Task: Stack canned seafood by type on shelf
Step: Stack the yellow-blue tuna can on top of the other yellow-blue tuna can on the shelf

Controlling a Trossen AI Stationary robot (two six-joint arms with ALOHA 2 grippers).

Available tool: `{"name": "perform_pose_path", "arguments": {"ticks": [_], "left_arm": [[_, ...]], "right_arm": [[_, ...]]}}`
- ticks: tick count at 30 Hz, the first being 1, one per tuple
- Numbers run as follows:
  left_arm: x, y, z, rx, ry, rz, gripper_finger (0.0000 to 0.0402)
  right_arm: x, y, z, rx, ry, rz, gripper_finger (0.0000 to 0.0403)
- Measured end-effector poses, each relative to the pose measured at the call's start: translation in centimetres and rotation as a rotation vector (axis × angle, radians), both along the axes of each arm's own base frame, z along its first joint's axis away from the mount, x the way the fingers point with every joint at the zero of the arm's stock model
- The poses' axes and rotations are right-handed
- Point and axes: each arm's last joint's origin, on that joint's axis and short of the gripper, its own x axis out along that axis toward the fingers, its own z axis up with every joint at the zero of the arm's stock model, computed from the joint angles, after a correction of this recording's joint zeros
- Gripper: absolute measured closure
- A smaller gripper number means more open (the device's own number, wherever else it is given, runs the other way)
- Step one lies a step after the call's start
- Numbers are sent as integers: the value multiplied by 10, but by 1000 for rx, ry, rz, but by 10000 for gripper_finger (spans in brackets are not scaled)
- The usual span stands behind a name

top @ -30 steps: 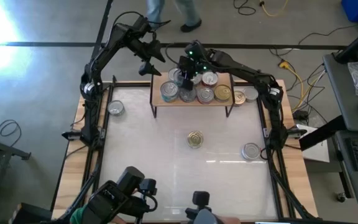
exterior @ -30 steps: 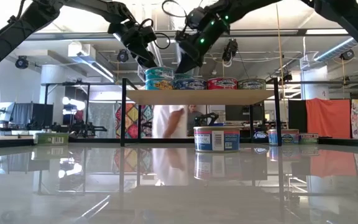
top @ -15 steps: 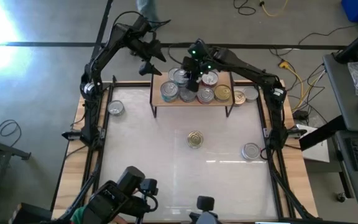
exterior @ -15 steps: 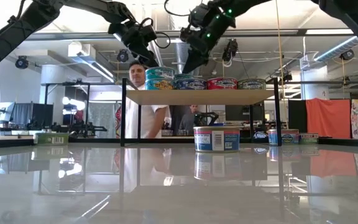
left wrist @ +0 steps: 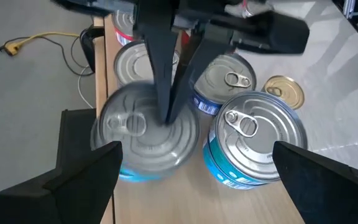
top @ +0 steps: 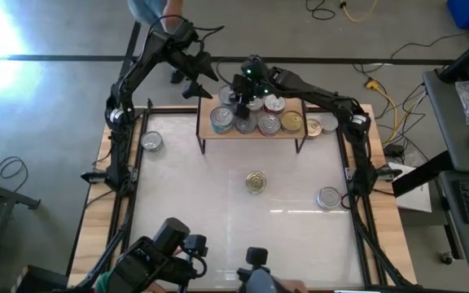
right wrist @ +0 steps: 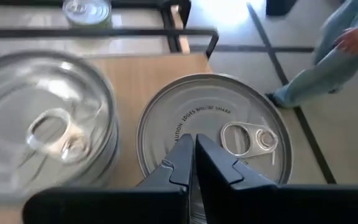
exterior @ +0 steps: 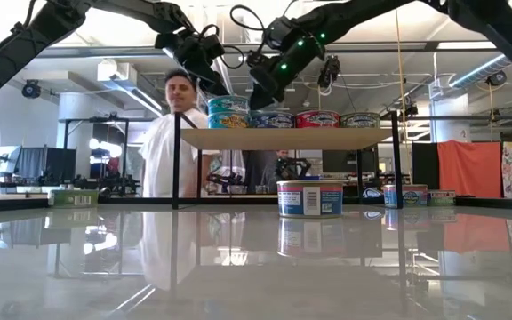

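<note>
Shelf (top: 253, 133) stands at the table's far edge; it serves as landmark. Roughly seven tins on it, at least one stacked two high at its left end in the low view.

Right gripper (right wrist: 194, 155), fingers pressed together and holding nothing, rests its closed tips on the lid of a silver-topped tin (right wrist: 213, 140) at the shelf's back-left corner. Likely nudging the tin into line with its stack rather than lifting it.

Left gripper (top: 194, 75) hovers just beyond the shelf's left end, fingers spread wide, empty, probably waiting.

Still off the shelf: a gold-topped tin (top: 256, 181) on the table in front of it, one (top: 151, 142) to its left, one (top: 329, 197) front-right, two (top: 322, 125) just beside its right end.

A person (exterior: 173, 133) stands behind the table.
</note>
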Motion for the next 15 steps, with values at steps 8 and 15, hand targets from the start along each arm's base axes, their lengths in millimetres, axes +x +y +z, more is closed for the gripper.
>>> {"name": "perform_pose_path", "arguments": {"ticks": [8, 15], "left_arm": [[-1, -2, 2, -3, 4, 6, 2], [-2, -1, 2, -1, 4, 6, 2]], "right_arm": [[-2, 2, 9, -14, 2, -6, 390], [-7, 0, 25, -52, -17, -18, 390]]}}
